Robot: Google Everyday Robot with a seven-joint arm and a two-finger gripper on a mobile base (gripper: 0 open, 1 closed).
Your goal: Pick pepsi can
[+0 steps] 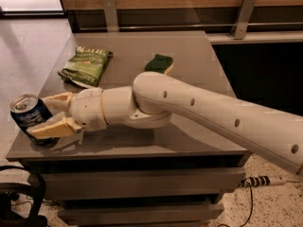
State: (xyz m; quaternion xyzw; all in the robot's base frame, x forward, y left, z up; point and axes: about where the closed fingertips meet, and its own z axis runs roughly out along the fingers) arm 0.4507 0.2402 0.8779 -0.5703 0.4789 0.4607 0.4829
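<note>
Very little text can be read here. The bag (86, 66), which lies at the back left of the table (189, 56), carries pale lettering in its upper part: one bigger line and a smaller line under it. The letters are too blurred to read with certainty, so I cannot give a brand name. The can (24, 113) has white print on its dark blue side, but no word or logo on it is legible, and the lower finger covers part of the print. The gripper (39, 116) is at the front left corner of the table, with its two fingers pressed against the can from both sides.
</note>
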